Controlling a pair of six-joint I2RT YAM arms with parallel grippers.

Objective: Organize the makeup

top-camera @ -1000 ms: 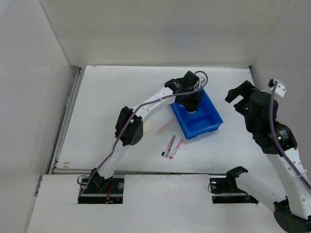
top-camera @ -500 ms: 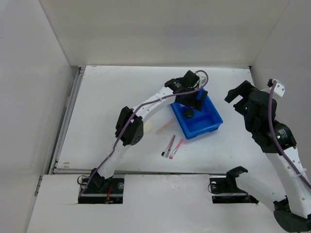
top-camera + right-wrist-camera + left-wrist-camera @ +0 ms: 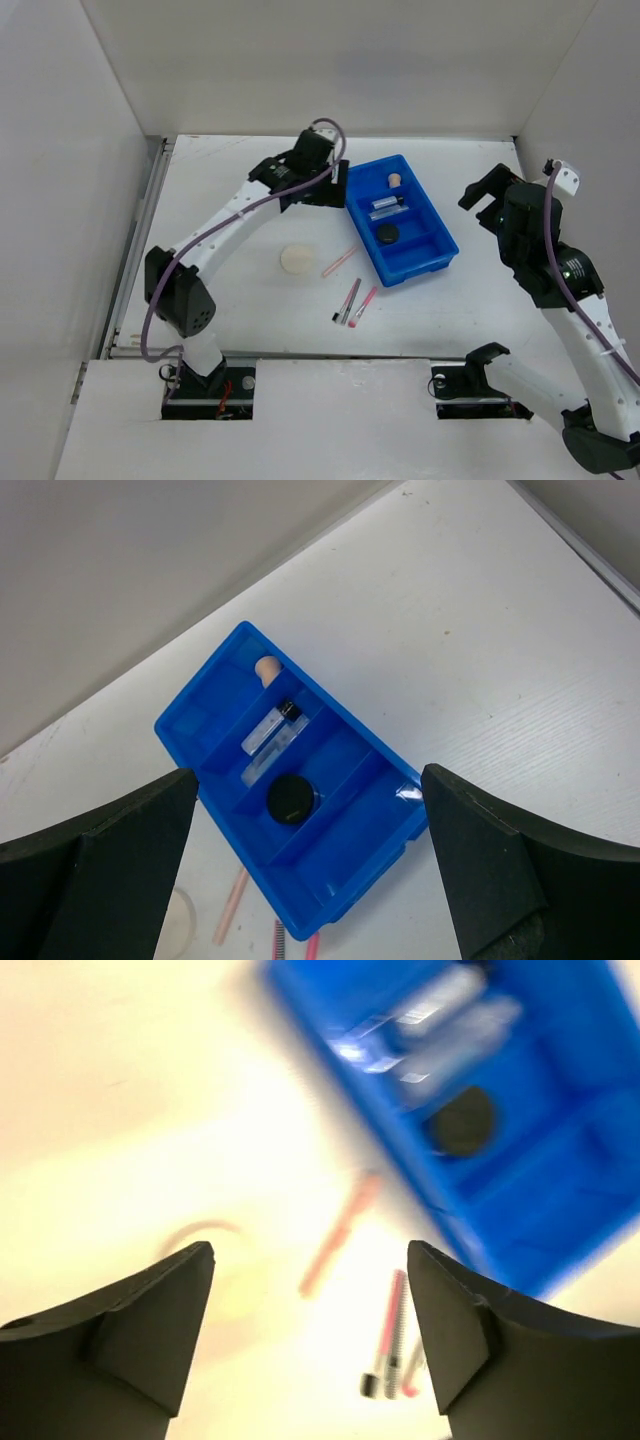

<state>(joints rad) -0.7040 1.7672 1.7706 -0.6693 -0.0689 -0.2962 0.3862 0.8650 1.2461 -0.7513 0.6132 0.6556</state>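
Top external: left gripper pulling back from blue compartmented plastic tray, jaws gaping, empty; black round compact now lying inside; cream round puff, seemingly next, thin pencils waiting outside

The left arm is arching from its base toward one o'clock, left gripper gaping wide, holding nothing. The right arm is rearing upright, right gripper splayed, pointing toward ten o'clock.

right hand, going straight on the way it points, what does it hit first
Likely the back wall, passing above the blue tray; nothing shows in between, though depth is unclear.
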